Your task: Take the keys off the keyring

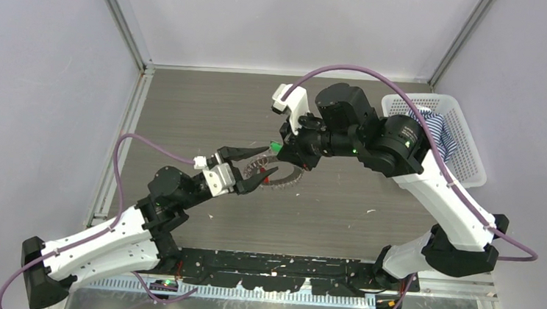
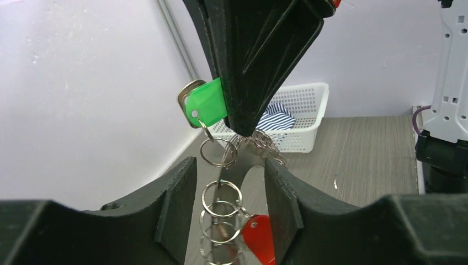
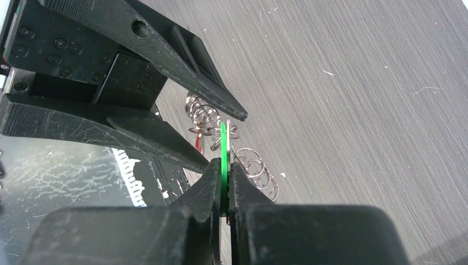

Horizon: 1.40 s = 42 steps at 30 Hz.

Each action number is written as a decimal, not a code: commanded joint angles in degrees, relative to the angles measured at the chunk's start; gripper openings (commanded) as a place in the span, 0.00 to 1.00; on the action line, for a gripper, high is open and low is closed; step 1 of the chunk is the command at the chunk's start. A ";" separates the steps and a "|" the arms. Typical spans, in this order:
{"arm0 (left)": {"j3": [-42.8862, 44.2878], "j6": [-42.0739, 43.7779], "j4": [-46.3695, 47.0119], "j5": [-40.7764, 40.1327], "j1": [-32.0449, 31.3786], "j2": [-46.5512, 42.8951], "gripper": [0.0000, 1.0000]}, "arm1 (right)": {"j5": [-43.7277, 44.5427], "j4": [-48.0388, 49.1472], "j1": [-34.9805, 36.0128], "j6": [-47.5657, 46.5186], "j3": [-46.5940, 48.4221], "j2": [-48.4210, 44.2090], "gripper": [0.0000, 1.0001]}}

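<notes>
On the left side of the grey wood-grain tabletop (image 1: 185, 111), the left black two-finger gripper (image 1: 268, 161) reaches toward centre, jaws spread and gripping nothing. In the left wrist view a chain of thin silvery wire keyring loops (image 2: 219, 205) runs between its two fingers (image 2: 175, 207), close to both. Contact is unclear. A red translucent plastic tag (image 2: 259, 236) hangs on the same chain.

Just right of that gripper, mid-table, is a grey open ring-shaped band strung with small wire rings. It at least partly hangs, but I cannot tell whether its lowest part touches the table. At the top of the bunch is the green plastic-headed key (image 2: 207, 105), its flat head clenched edge-on by the right black gripper (image 3: 225, 163), jaws pinched tight on it.

Far right is a white perforated plastic basket (image 1: 470, 151) with a blue-striped cloth (image 1: 438, 134), well apart from the work.

Handling, as a judgement:
- **Bunch:** it looks light but loose, and likely swings as one floppy chain.
- **Pieces:** each is probably rigid, hard, slick metal and not fragile.
- **Loops:** they look like springy split rings that need prying, and are thin enough for pads to slip off.
- **Green head:** flat and less slippery, it gives the best purchase, and the right gripper has it.
- **Left's hold:** it should take one loop or key blade flat across the pads, near the green key, so the pull works against the right's hold.
</notes>
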 commanded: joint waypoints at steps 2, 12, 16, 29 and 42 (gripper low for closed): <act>0.54 4.35 5.62 1.02 -0.54 0.06 0.50 | -0.95 1.77 0.63 0.32 4.04 0.29 0.01; 0.78 8.40 8.83 -0.70 -0.70 0.82 0.48 | -3.76 1.48 0.75 -0.01 5.36 0.14 0.01; 1.36 7.95 7.03 2.15 -0.74 0.39 0.43 | -3.69 1.51 0.88 0.15 5.58 -0.24 0.01; 2.51 7.32 7.24 4.74 -0.75 1.44 0.39 | -5.33 1.72 1.26 0.82 5.95 -1.39 0.01; 1.31 5.30 8.42 3.80 -0.82 1.09 0.17 | -3.61 3.13 1.26 1.25 4.87 -3.39 0.01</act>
